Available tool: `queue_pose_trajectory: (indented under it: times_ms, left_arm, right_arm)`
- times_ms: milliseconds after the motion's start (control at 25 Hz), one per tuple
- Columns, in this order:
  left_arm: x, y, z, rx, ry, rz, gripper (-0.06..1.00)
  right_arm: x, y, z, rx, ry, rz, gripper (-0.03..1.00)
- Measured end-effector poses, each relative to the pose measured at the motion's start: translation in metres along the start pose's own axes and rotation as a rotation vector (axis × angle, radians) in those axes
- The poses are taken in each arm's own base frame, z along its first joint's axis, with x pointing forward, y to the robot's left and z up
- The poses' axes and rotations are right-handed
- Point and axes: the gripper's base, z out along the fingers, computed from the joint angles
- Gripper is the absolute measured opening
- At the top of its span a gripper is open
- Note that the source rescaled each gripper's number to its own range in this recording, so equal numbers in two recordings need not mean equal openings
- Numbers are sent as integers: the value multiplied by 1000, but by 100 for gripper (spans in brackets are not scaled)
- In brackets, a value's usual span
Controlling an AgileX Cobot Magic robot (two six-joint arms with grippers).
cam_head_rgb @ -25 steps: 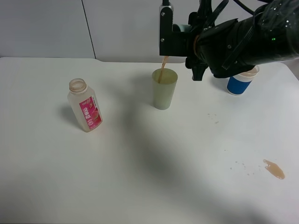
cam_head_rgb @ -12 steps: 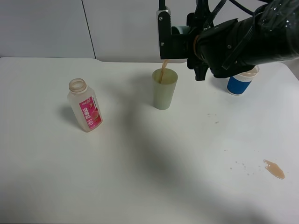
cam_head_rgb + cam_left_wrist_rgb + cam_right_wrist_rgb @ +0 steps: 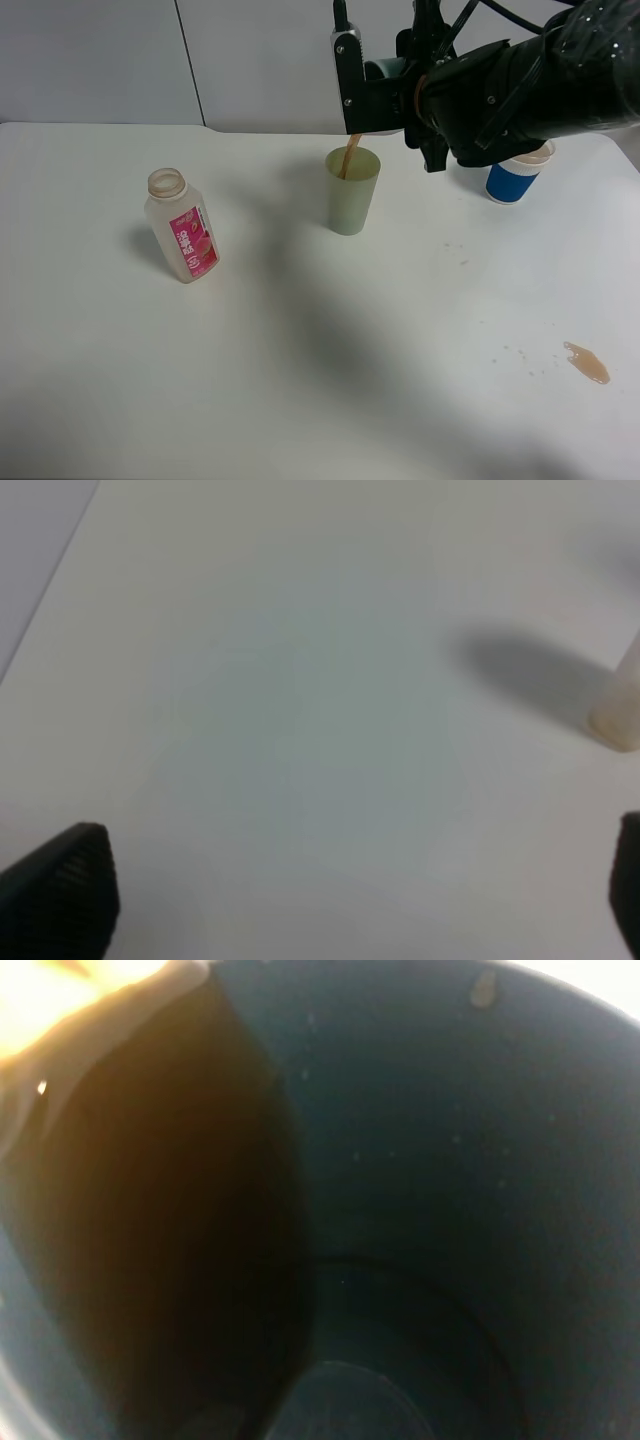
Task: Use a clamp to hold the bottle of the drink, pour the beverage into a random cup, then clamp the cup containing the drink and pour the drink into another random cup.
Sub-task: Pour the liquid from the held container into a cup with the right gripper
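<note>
My right gripper [image 3: 352,88] is shut on a dark teal cup [image 3: 382,68], tipped on its side above the pale green cup [image 3: 352,190] at the table's middle back. A thin brown stream [image 3: 346,155] runs from the held cup into the green cup. The right wrist view looks into the held cup [image 3: 420,1210], with brown drink [image 3: 150,1210] pooled along its wall. The open plastic bottle [image 3: 182,225] with a pink label stands at the left, nearly empty. My left gripper [image 3: 340,910] is open over bare table, with the bottle's base [image 3: 620,715] at the frame's edge.
A blue cup with a white rim [image 3: 517,173] stands at the back right, partly behind the right arm. A brown spill [image 3: 587,362] with small droplets lies on the white table [image 3: 330,350] at the front right.
The right gripper has rotated slightly further, tipping the held cup more. The stream keeps flowing into the green cup. The bottle and the other cups have not moved.
</note>
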Motion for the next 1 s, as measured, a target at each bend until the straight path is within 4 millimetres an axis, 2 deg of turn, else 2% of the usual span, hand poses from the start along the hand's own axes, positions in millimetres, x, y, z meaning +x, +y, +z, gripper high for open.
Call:
queue_pose_trajectory:
  times_ms: [320, 1000]
  left_arm:
    - [0, 0, 0, 0, 0, 0, 100]
    - [0, 0, 0, 0, 0, 0, 100]
  right_arm:
    - [0, 0, 0, 0, 0, -31, 2]
    - [0, 0, 0, 1, 2, -303, 2]
